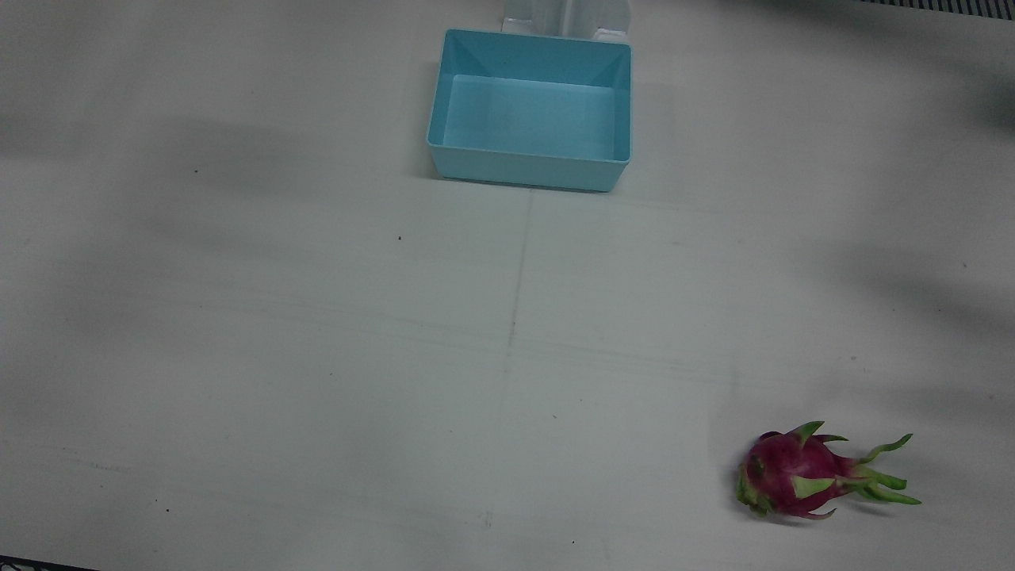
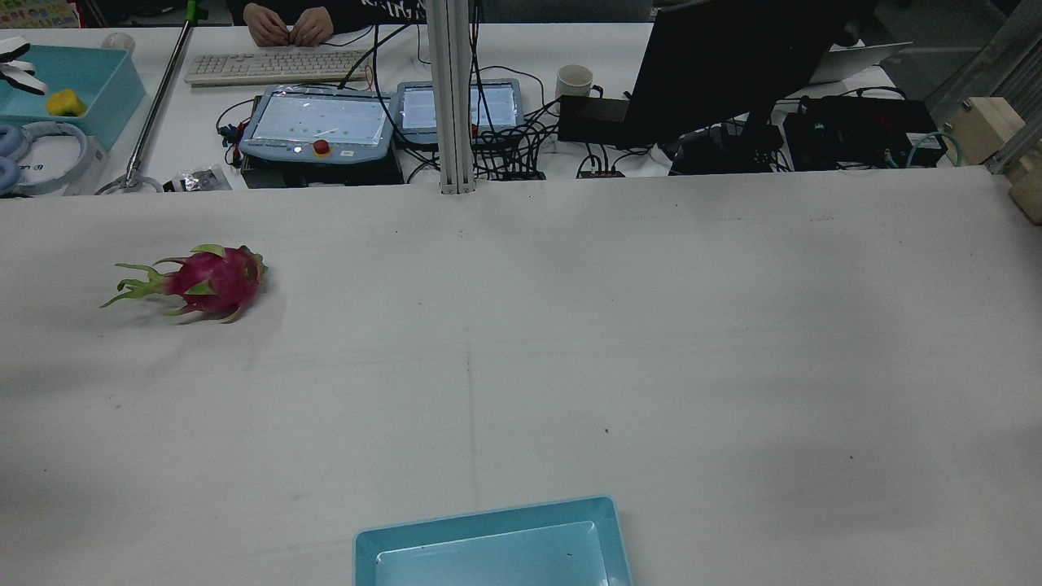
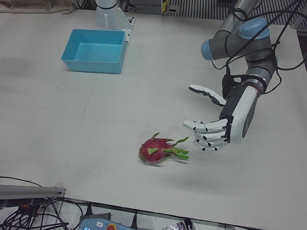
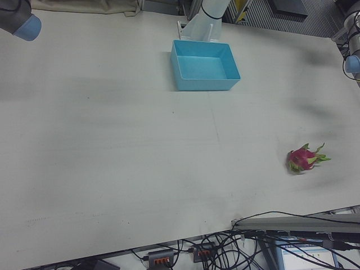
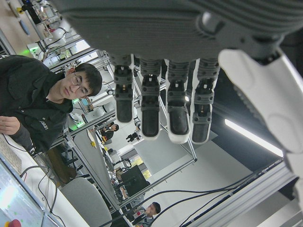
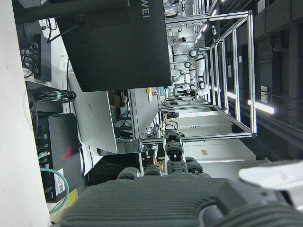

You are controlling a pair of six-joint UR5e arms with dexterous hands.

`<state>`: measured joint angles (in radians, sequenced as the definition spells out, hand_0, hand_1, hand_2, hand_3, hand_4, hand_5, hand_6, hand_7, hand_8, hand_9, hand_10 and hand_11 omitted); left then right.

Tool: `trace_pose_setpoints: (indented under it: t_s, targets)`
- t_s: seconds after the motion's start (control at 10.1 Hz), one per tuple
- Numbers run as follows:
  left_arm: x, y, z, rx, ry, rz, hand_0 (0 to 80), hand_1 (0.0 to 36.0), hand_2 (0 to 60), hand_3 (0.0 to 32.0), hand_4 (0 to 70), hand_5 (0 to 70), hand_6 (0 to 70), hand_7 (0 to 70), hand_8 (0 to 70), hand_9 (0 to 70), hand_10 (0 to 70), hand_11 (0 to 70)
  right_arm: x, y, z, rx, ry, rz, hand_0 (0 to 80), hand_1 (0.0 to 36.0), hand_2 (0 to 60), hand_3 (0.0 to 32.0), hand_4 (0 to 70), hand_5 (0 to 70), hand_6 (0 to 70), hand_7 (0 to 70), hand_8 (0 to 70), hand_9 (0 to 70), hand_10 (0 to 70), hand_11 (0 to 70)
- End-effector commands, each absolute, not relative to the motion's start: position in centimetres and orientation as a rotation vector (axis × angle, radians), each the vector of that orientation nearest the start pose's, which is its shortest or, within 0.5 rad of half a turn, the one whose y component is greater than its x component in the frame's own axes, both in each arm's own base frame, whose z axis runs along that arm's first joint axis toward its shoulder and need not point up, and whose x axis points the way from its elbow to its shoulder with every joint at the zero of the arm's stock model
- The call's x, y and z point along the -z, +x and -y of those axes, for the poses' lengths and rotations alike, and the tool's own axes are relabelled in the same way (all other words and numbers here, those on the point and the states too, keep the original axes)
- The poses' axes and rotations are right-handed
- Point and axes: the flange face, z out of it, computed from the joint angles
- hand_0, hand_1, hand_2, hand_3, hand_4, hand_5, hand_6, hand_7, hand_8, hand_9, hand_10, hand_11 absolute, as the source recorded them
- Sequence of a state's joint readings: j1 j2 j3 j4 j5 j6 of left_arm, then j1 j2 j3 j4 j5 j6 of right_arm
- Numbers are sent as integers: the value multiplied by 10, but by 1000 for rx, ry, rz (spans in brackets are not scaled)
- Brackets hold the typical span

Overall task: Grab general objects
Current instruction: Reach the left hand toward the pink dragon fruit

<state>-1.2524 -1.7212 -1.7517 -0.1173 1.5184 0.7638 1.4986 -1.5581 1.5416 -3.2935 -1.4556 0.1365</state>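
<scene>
A pink dragon fruit (image 1: 793,476) with green scales lies on its side on the white table, near the operators' edge on my left arm's half; it also shows in the other views (image 2: 212,281) (image 3: 156,150) (image 4: 302,159). My left hand (image 3: 216,125) hovers well above the table, on the side of the fruit's leafy end, open, fingers spread and apart from the fruit. Its fingers (image 5: 161,113) hold nothing in the left hand view. My right hand (image 6: 173,161) is raised away from the table with nothing in it; only its arm's elbow (image 4: 19,19) shows at the far corner.
An empty light-blue bin (image 1: 531,170) (image 3: 91,64) stands at the table's middle near the pedestals. Beyond the table's far edge are a metal post (image 2: 456,98), teach pendants (image 2: 317,122), a monitor (image 2: 733,65), cables and a seated person (image 2: 289,24).
</scene>
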Motion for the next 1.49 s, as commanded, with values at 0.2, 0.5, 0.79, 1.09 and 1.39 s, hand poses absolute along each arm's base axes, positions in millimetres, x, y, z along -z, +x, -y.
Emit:
trace_pose_setpoints:
  t_s: [0.2, 0.5, 0.79, 1.09, 1.39]
  targets:
    - [-509, 94, 571, 1071, 809, -1879, 546, 233, 66, 320, 0, 0, 0, 0, 0, 0, 0, 0, -708, 110, 488, 2298, 69, -1953, 0, 0, 0, 0, 0, 0, 0, 0, 0, 0, 0, 0]
    - [-479, 180, 572, 962, 864, -1731, 602, 303, 158, 320, 0, 0, 0, 0, 0, 0, 0, 0, -708, 110, 488, 2299, 71, -1954, 0, 0, 0, 0, 0, 0, 0, 0, 0, 0, 0, 0]
    - [-458, 245, 564, 877, 883, -1666, 560, 273, 139, 320, 0, 0, 0, 0, 0, 0, 0, 0, -708, 110, 488, 2299, 71, -1954, 0, 0, 0, 0, 0, 0, 0, 0, 0, 0, 0, 0]
    - [-474, 259, 572, 875, 866, -1626, 526, 206, 7, 320, 0, 0, 0, 0, 0, 0, 0, 0, -708, 110, 488, 2299, 71, -1954, 0, 0, 0, 0, 0, 0, 0, 0, 0, 0, 0, 0]
    - [-471, 264, 574, 801, 933, -1565, 537, 240, 89, 320, 0, 0, 0, 0, 0, 0, 0, 0, -708, 110, 488, 2301, 71, -1952, 0, 0, 0, 0, 0, 0, 0, 0, 0, 0, 0, 0]
